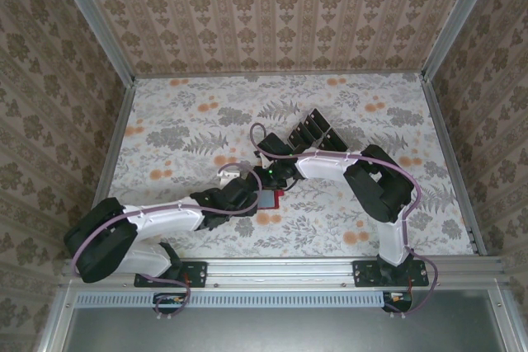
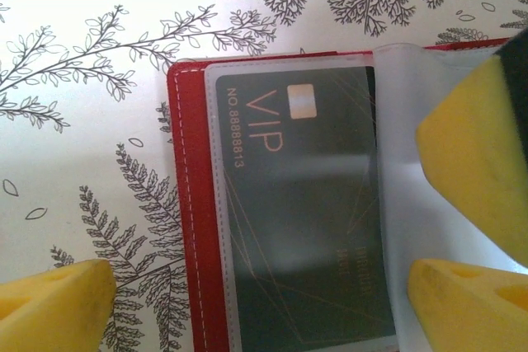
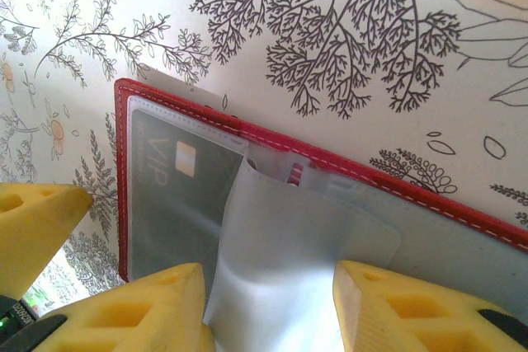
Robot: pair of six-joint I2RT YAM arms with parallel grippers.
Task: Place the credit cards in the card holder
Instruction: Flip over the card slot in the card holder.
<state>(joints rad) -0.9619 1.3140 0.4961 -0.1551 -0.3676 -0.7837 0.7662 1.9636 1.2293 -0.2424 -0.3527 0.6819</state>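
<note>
counter: floral-print cover | card holder: red, lying open near middle | credit cards: black, standing in a row farther back

Card holder: on the desk.
Credit card: inside the card holder's sleeve.
Other credit cards: in a row behind and right of the card holder, apart.
Left claw: over the card holder.
Right claw: over the card holder's loose flap.
</note>
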